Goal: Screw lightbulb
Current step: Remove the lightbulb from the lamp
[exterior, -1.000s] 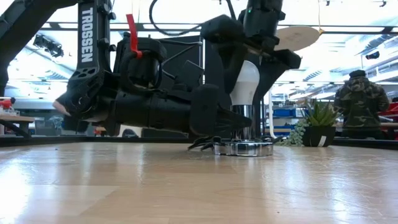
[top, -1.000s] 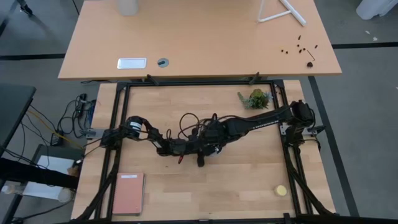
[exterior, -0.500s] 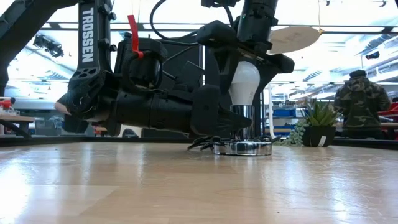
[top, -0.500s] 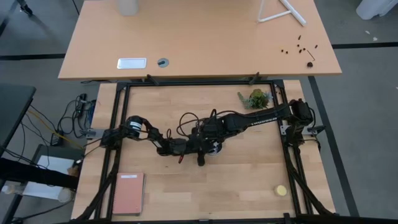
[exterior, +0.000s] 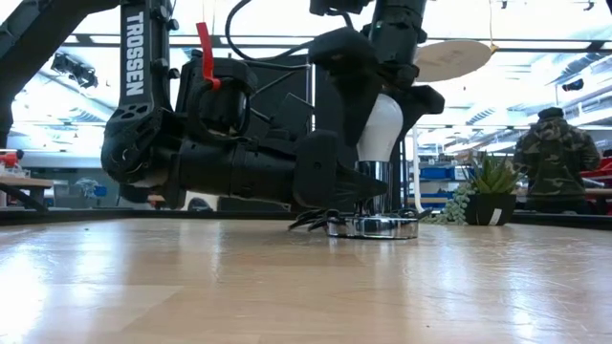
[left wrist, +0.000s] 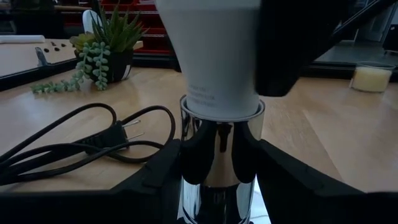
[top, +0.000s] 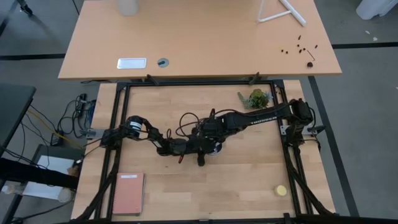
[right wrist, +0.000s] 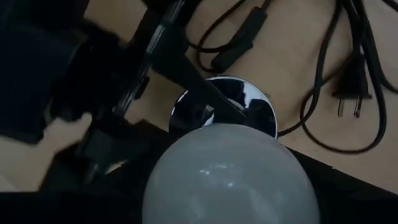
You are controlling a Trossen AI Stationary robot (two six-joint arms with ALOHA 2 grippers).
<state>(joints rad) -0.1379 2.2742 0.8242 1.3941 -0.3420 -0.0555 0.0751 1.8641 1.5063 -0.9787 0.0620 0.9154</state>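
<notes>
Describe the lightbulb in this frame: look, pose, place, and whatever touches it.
The lightbulb is white, matte and pear-shaped. It stands upright, narrow end down, in the mirror-bright chrome socket near the table's middle. The right gripper reaches down from above, its dark fingers flanking the globe. The left gripper straddles the socket below it. The screw end is hidden.
</notes>
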